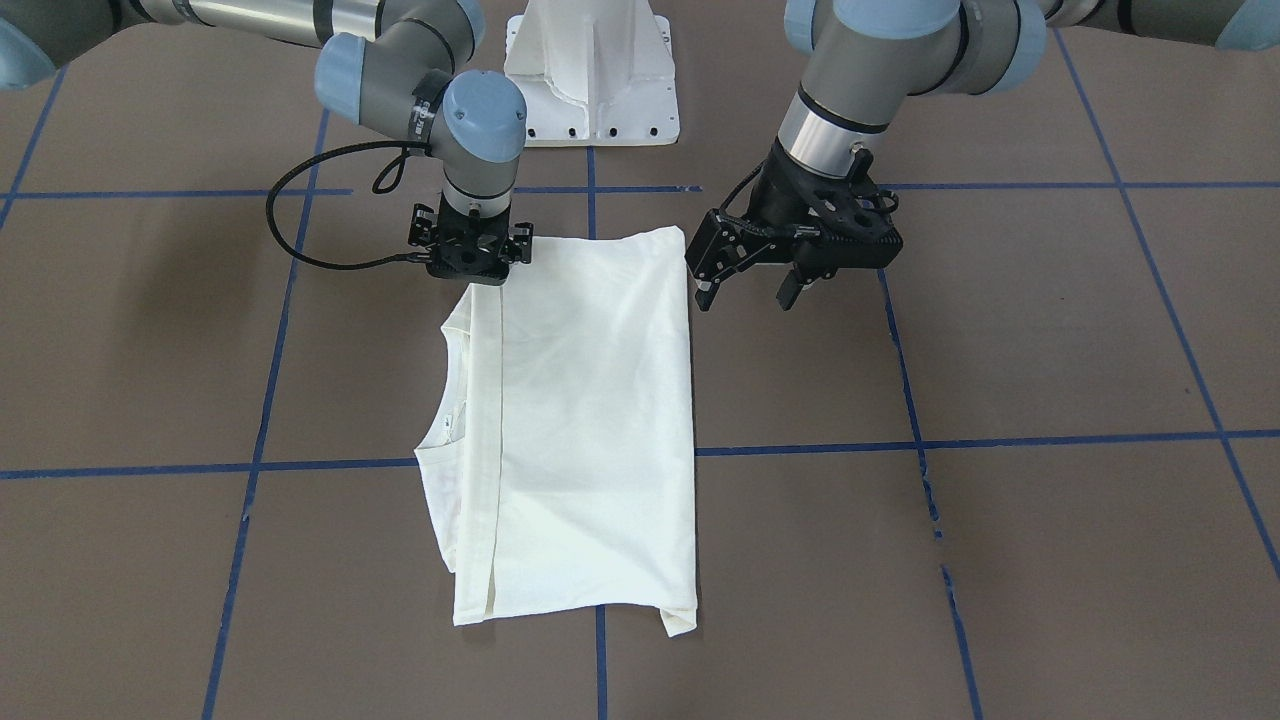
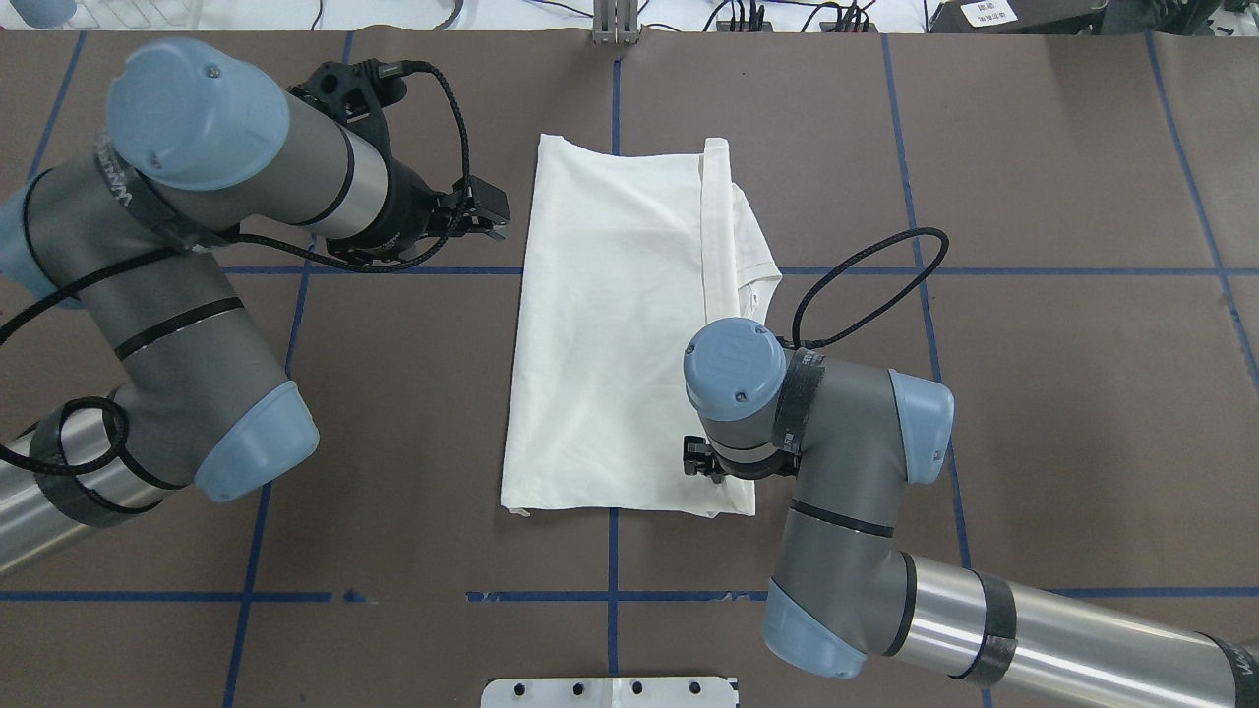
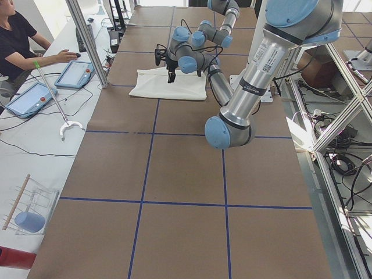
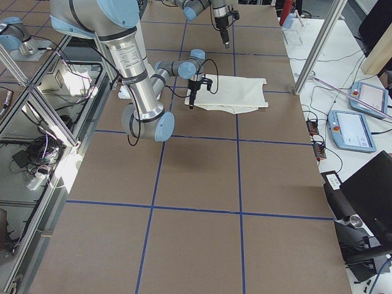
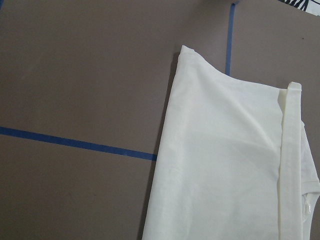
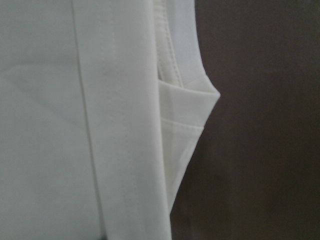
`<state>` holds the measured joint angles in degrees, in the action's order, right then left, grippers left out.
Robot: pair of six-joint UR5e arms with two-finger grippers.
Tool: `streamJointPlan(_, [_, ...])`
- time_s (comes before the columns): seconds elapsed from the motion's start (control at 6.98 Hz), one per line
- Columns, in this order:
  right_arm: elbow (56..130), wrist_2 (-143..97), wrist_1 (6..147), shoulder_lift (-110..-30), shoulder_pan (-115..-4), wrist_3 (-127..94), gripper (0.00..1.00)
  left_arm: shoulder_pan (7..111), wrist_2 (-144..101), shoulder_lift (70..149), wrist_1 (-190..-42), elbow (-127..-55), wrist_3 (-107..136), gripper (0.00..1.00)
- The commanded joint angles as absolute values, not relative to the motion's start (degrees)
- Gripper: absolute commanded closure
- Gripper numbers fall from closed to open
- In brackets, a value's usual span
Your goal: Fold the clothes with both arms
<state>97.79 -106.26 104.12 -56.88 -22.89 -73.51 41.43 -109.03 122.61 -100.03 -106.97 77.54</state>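
Observation:
The clothes are one cream-white shirt, lying flat on the brown table as a long folded rectangle, plain side up. Its neckline peeks out along one long edge. My left gripper hangs open and empty above the table, just off the shirt's opposite long edge, touching nothing. My right gripper points straight down at the shirt corner nearest the robot base, its fingers hidden under the wrist. The left wrist view shows the shirt and bare table. The right wrist view shows folded layers up close.
The white pedestal base stands at the table's robot side. Blue tape lines grid the brown table. A person sits at a side bench with tablets, off the table. Bare table lies all round the shirt.

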Motion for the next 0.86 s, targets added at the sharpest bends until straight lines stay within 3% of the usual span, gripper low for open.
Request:
streamJointPlan(0.0, [98.3,-106.3,105.1,-57.4,-23.0,-73.5,0.00,41.4,-109.1,122.6,-100.2,-107.0,77.8,0.00])
streamJointPlan(0.72, [102.7,-106.3,107.5,-61.0,-24.3,-71.6,0.00,39.9,-108.9,122.6,-100.3,-106.7,78.9,0.00])
